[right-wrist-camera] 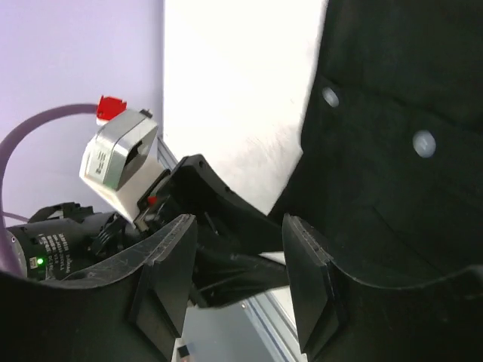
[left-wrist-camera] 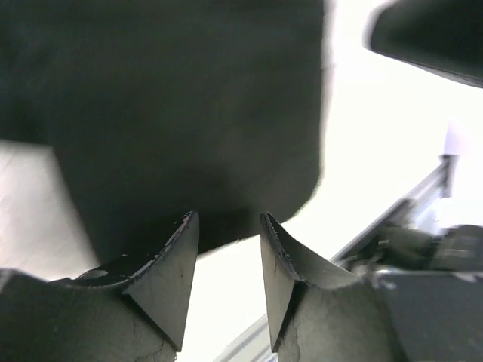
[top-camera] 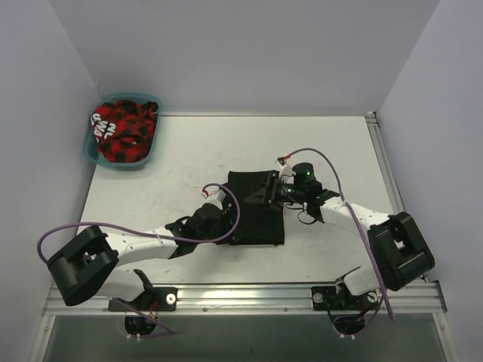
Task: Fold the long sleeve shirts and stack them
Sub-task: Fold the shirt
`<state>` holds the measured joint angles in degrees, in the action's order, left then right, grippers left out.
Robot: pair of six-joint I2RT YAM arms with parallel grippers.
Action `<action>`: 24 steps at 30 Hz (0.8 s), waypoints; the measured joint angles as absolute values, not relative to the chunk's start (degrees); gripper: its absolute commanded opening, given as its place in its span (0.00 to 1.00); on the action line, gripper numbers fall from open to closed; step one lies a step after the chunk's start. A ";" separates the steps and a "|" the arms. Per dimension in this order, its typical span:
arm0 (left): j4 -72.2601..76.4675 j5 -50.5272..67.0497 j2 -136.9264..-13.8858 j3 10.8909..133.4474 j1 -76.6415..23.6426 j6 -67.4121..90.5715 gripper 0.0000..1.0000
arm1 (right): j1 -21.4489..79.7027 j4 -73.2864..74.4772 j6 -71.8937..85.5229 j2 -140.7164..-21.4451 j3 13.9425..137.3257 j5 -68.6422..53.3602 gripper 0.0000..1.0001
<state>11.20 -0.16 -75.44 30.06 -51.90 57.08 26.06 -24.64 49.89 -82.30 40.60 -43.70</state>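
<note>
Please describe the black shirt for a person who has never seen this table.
Start at the white table; look near its middle. The black shirt lies there, folded into a rectangle. Unlike the patterned red cloth in the far teal basket, it is plain, with pale buttons.

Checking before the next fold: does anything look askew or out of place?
Nothing stands out. The black shirt lies folded, the left gripper and right gripper open at its edges; the teal basket sits upright holding checkered cloth.
</note>
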 measured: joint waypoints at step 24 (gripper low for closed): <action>17.82 -2.96 -82.61 24.53 -53.87 67.31 0.32 | 25.96 -23.70 47.03 -81.87 30.39 -45.91 0.48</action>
<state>17.82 -2.96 -82.61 24.53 -53.87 67.31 25.96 -23.70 47.03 -81.87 30.39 -45.91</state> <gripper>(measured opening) 0.322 0.481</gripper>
